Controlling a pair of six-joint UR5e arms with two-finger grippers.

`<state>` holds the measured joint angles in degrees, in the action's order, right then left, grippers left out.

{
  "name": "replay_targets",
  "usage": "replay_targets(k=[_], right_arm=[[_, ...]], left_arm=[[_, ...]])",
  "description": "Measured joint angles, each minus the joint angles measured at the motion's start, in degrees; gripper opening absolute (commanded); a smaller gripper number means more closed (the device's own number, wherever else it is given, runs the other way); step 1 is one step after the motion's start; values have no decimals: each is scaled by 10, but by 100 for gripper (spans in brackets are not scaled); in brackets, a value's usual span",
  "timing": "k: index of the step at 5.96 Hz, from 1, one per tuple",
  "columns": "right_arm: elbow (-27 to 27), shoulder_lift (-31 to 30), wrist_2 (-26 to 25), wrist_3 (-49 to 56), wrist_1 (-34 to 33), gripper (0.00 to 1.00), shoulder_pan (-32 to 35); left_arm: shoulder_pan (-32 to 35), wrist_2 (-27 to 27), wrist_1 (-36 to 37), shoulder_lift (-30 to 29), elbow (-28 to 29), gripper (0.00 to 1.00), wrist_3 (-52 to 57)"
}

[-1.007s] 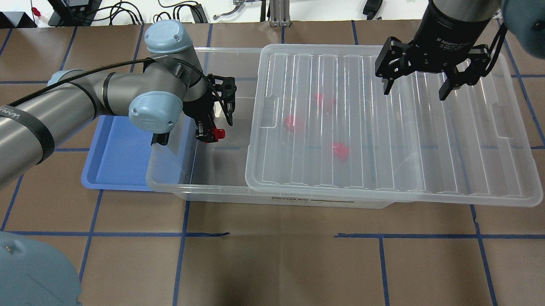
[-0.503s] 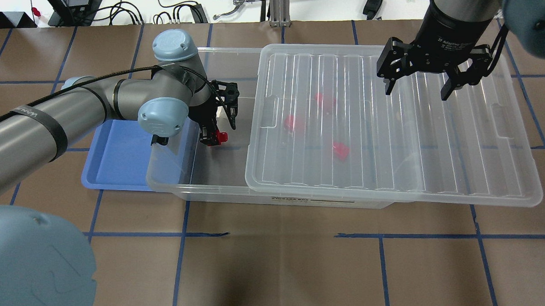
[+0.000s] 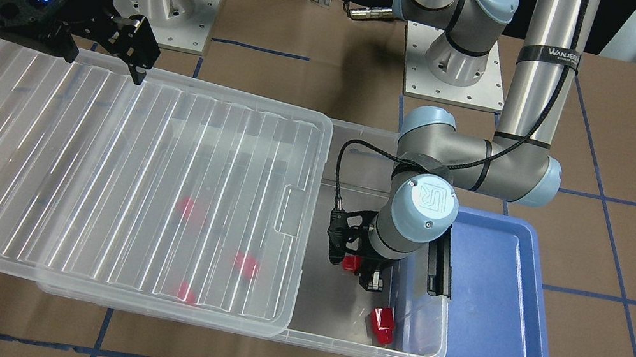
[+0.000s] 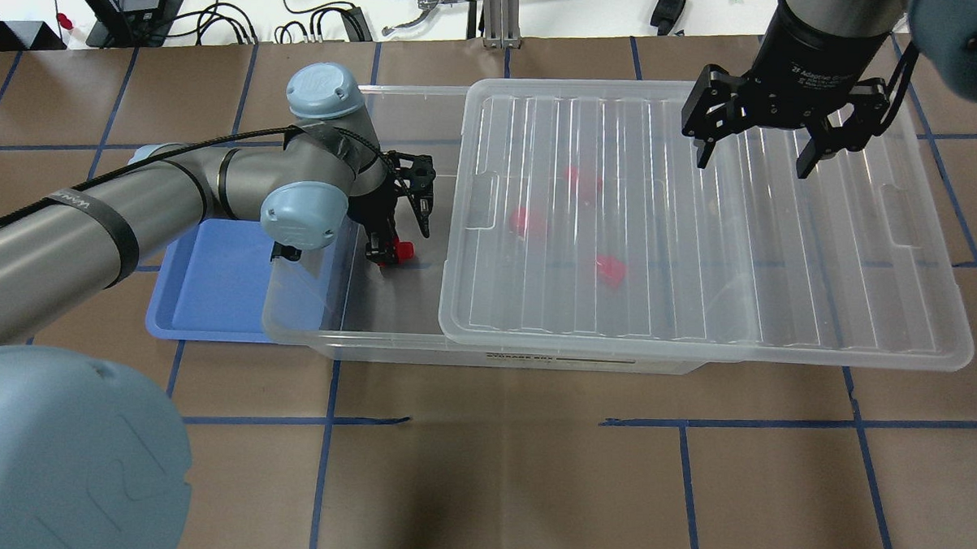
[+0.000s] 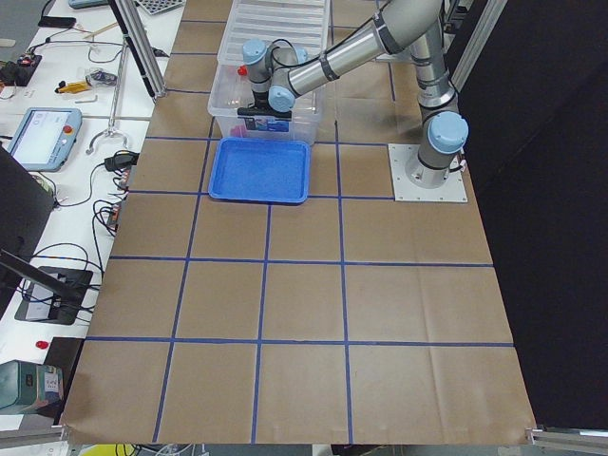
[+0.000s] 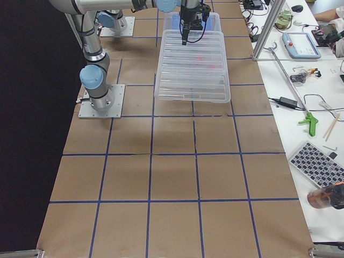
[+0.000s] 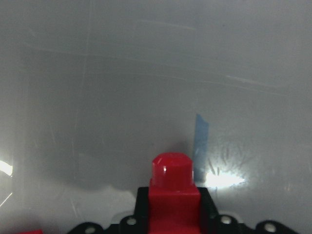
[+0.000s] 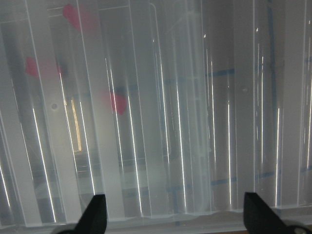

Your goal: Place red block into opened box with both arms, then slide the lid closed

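My left gripper is shut on a red block, held low inside the uncovered end of the clear box. The left wrist view shows the red block between the fingers, knob forward, above the box floor. The ribbed lid covers the rest of the box and overhangs its right end. Three more red blocks show blurred beneath it. Another red block lies in the open end by the far wall. My right gripper hangs open over the lid's far edge, holding nothing.
A blue tray lies against the box's left end, partly under my left arm. A black latch bar sits on that end wall. Cables and tools line the bench beyond the table's far edge.
My left arm has moved right and lower into the box's open end, still holding the red block. The right gripper has shifted slightly right, still open.
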<state>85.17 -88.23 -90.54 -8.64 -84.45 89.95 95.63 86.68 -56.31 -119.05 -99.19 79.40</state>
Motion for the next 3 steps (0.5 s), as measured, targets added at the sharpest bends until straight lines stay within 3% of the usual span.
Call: replay_targets(k=[3], right_arm=[[0,-1,6,0,-2,100,-3]], left_arm=[[-1,-6,-28,29,14,94,-4]])
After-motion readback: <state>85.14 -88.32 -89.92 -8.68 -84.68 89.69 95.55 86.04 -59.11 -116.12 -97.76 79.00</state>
